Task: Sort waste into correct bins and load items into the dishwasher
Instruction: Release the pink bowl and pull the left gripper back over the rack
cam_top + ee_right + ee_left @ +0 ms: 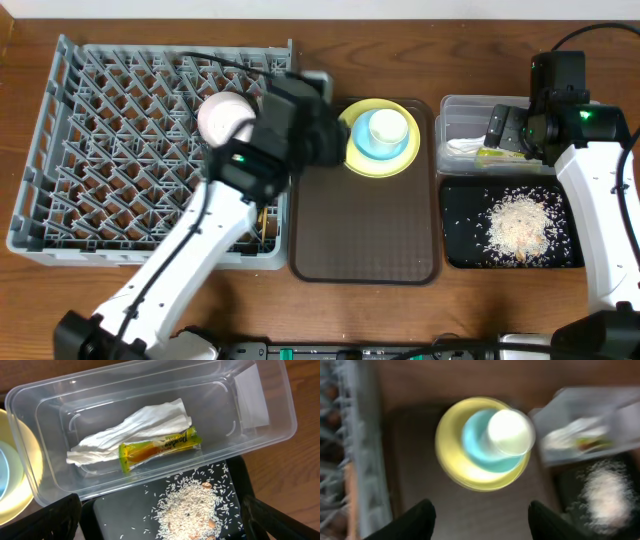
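Wooden tabletop (470, 300), grey dish rack (110, 150) at the left, both claws open and empty.
A whitish bowl (225, 117) sits in the rack's far part. Right of the rack lies the brown serving tray (365, 225), and at its far end a yellow plate (372, 166) carries a light blue bowl (385, 152) with a white cup (389, 128) inside. At far right, the clear tub (462, 104) holds the napkin (135, 430) and the green-yellow wrapper (160, 447), touching. The black tray (460, 215) just nearer holds the rice scraps (190, 507). The left claw (481, 510) hovers by the plate and the right claw (160, 510) over the two bins.
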